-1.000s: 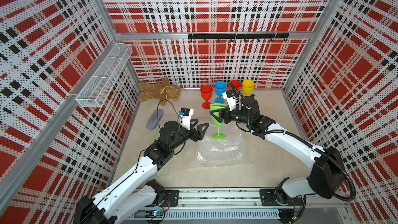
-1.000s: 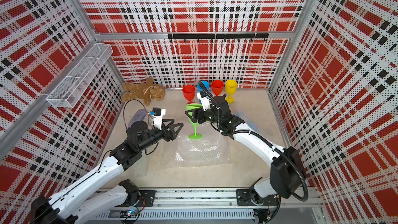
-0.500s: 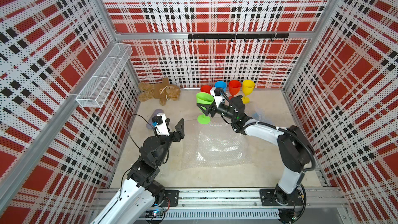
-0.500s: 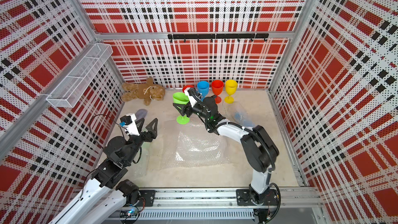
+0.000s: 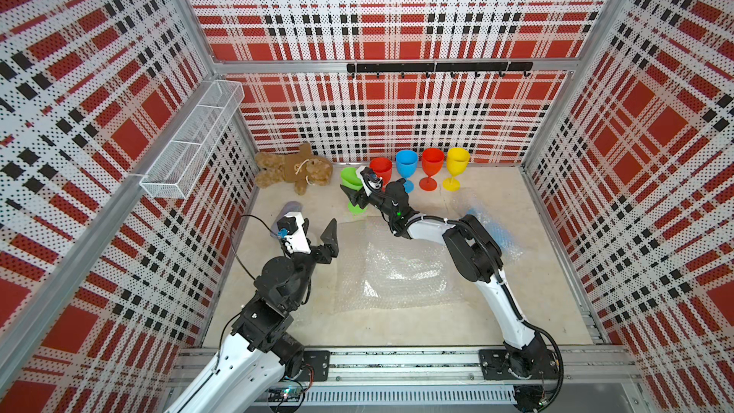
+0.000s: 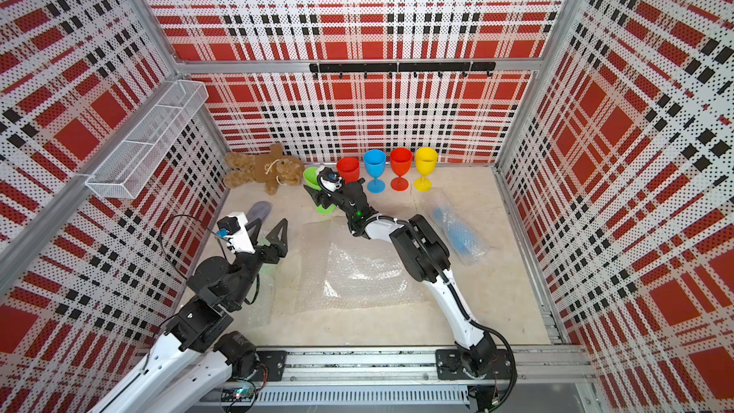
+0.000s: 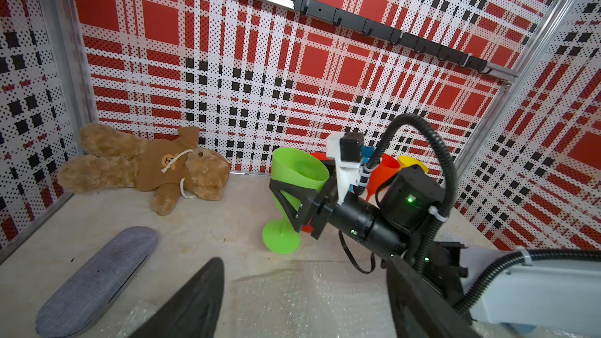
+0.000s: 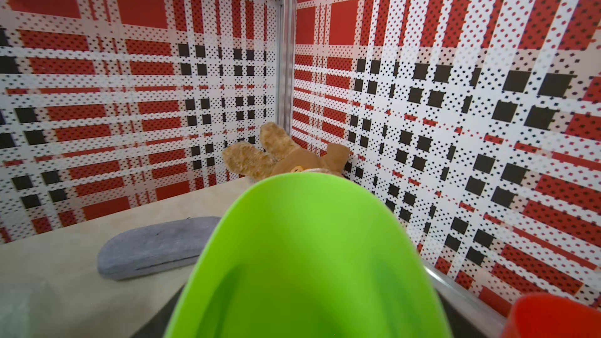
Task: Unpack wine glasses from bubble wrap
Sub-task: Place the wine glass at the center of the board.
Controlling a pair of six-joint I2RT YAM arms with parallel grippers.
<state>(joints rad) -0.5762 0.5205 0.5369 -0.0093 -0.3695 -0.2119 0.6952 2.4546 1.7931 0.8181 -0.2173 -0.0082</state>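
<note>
Right gripper (image 5: 354, 194) is clamped across the bowl of the green goblet (image 7: 297, 170). One black finger is visible on the near side of the bowl and the other is hidden behind it. The goblet leans a touch, with its foot down at the table (image 5: 397, 327) or a hair above it. I can't tell whether it's bearing weight yet.

Left gripper (image 6: 267, 232) is spread wide and holding nothing. It hangs near the front-left, above the edge of the flat bubble wrap sheet (image 5: 397, 272).

Moving outward, four goblets stand bare along the back wall: red goblet (image 6: 348, 169), blue goblet (image 6: 374, 160), second red goblet (image 6: 400, 158) and yellow goblet (image 6: 426, 158). With the green one that's five unwrapped, so I reckon we're well past halfway.

What's left is the wrapped blue goblet (image 6: 456, 228), lying on its side to the right, well apart from the row. There's also crumpled wrap (image 6: 264, 299) under my left arm. A faint green shows near it, possibly another goblet, but I can't say for sure.

As for obstacles, the green one sits just beside the first red goblet, so letting go carelessly could knock it. The teddy bear (image 5: 294, 168) lies on the other side in the back-left corner, and the grey pouch (image 7: 97, 281) lies near the left wall. Neither is in the way of the drop.
</note>
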